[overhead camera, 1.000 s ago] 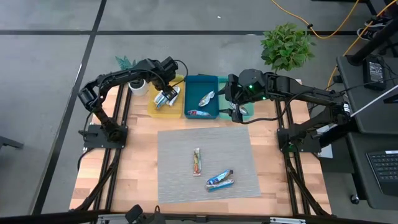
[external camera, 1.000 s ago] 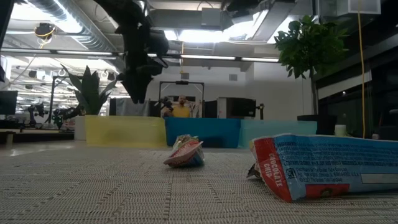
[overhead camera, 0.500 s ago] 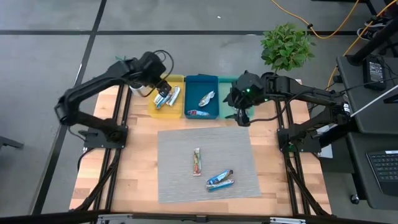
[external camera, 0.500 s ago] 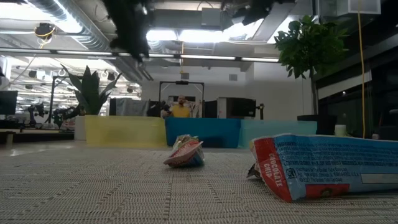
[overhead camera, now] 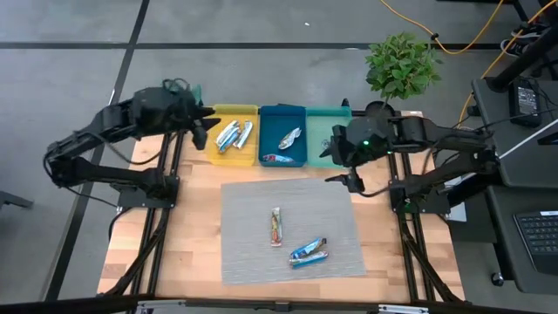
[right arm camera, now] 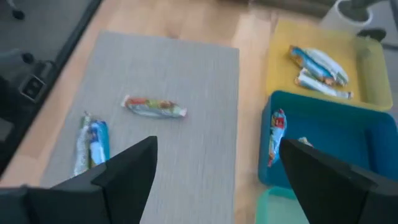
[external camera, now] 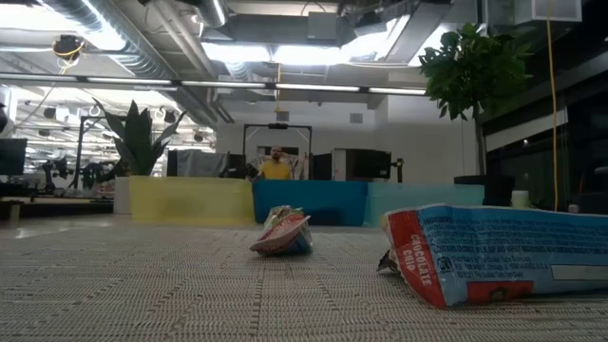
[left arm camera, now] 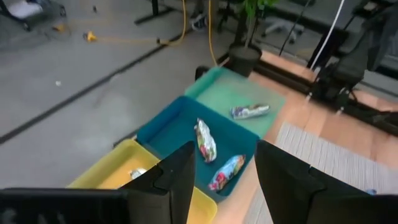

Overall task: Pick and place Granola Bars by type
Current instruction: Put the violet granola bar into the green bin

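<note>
Right gripper (overhead camera: pixel 350 180): fingers spread apart, nothing between them, poised above the far right corner of the grey mat (overhead camera: pixel 253 253), just in front of the teal tray (overhead camera: pixel 329 112). Its wrist view looks past the parted fingers (right arm camera: pixel 118 171) down onto the mat. Left gripper (overhead camera: pixel 202 133): likewise spread and empty, held off the table's far left corner beside the yellow tray (overhead camera: pixel 228 112); in its wrist view the two dark fingers (left arm camera: pixel 171 177) frame the trays below.

Granola Bars still to sort: one red-orange multicoloured bar (overhead camera: pixel 275 226) lies lengthwise near the middle of the mat; two blue bars (overhead camera: pixel 308 253) lie touching, side by side, toward the near right part of the mat. In the low view the multicoloured bar (external camera: pixel 283 232) shows end-on and a blue bar (external camera: pixel 494 255) fills the near right.

Bars already placed: three in the yellow tray (overhead camera: pixel 233 134), two in the blue tray (overhead camera: pixel 282 111), one in the teal tray (left arm camera: pixel 250 111).

Step in hand, as judged: the right arm appears best placed to fetch the next bar from the mat. For a clean pick, the fingers should turn to straddle a bar across its narrow width, descend until the tips nearly meet the mat, and close on the middle of the wrapper. The paired blue bars call for care: approaching the outer one from its free side should avoid dragging or pinching both. The crinkly wrappers are likely slippery, so a central grasp seems safer than an end grasp.
</note>
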Robot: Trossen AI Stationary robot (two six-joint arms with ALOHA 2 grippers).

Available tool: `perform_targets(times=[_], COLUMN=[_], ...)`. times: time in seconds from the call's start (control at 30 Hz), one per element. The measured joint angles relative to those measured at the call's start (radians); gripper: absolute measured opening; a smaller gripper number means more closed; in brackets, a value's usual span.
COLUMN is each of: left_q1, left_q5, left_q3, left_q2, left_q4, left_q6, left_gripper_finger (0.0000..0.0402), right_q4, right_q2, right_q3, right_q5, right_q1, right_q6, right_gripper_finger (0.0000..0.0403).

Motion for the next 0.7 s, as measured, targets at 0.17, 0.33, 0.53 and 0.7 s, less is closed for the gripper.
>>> perform_targets(times=[0.17, 0.33, 0.53, 0.7], left_q1=[-0.056, -0.084, -0.120, -0.146], left_q5=[-0.077, -0.088, -0.087, -0.086], left_q3=[0.000, 0.000, 0.000, 0.000], left_q2=[-0.044, -0.049, -0.041, -0.037], left_q4=[0.000, 0.000, 0.000, 0.000], left_q6=[0.001, 0.003, 0.031, 0.031], left_gripper_finger=[0.0156, 0.0155, 0.0153, 0.0150], right_q4=[0.011, 0.020, 0.019, -0.017], right_q2=[-0.012, 0.027, 0.062, 0.082], right_q3=[0.000, 0.000, -0.001, 0.000], right_q5=[-0.028, -0.030, -0.063, 0.026], right_q1=[0.009, 0.009, 0.102, 0.241], right_q6=[0.014, 0.035, 0.094, 0.154], right_gripper_finger=[0.0336, 0.0336, 0.0336, 0.0336])
